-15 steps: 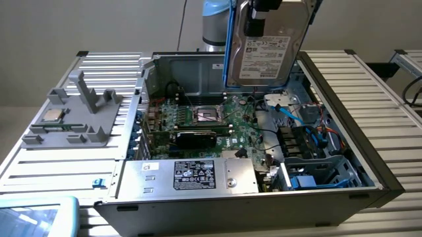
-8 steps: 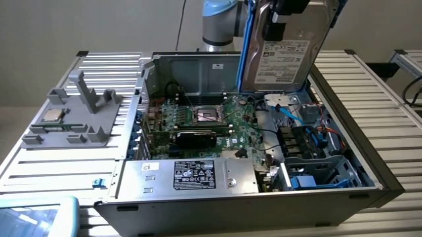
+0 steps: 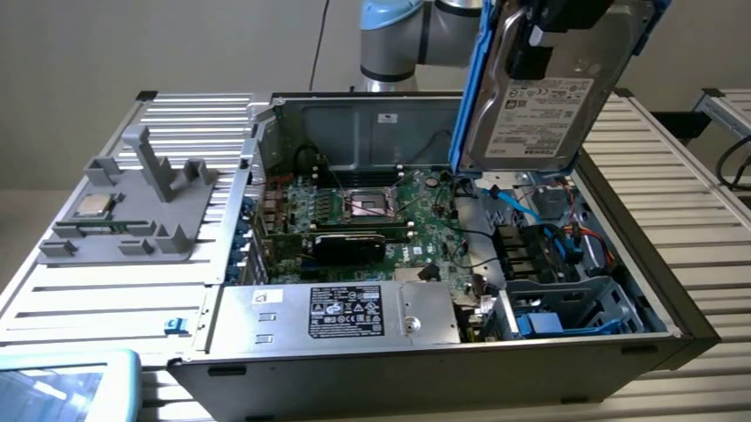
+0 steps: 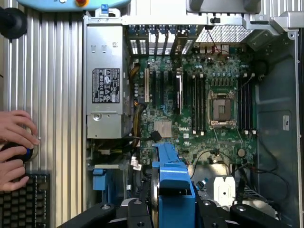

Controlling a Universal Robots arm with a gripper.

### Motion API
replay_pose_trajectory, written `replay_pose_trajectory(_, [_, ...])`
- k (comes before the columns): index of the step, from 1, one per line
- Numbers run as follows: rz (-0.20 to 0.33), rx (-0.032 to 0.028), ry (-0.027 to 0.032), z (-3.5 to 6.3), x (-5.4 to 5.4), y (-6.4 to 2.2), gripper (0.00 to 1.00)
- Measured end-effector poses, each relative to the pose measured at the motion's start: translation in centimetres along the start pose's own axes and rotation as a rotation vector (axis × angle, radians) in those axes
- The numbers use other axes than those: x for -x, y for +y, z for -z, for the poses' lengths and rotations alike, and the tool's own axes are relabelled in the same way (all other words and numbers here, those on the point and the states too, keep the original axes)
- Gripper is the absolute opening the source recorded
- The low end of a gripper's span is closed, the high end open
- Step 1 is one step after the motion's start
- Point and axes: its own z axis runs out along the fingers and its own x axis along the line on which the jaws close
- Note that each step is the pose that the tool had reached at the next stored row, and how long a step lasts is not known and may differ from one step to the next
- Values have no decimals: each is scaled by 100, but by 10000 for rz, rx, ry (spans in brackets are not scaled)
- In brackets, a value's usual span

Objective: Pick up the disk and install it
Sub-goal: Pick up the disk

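Note:
The disk [image 3: 543, 101], a grey-metal hard drive with a white barcode label and a blue carrier frame, hangs upright over the right side of the open computer case [image 3: 657, 290]. My gripper [image 3: 561, 31] is shut on its upper end. In the wrist view the disk's blue frame edge [image 4: 172, 178] runs out from between my black fingers [image 4: 137, 212], with the motherboard [image 4: 199, 109] beyond it. A drive bay with blue plastic parts [image 3: 561, 315] sits in the case's near right corner, below and in front of the held disk.
A silver power supply with a black label [image 3: 340, 312] fills the case's front left. A small silver CPU chip [image 3: 94, 205] lies on a grey fixture [image 3: 141, 211] at the exterior view's left. A person's hands [image 4: 14, 147] rest by a keyboard [image 4: 23, 199].

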Motion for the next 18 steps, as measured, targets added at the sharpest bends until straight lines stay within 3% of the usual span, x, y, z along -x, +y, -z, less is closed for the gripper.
replay_pose_trajectory(10, [0, -1, 18, 58, -202, -260, 37])
replay_pose_trajectory(18, [-1, -1, 20, 68, -389, -416, 37])
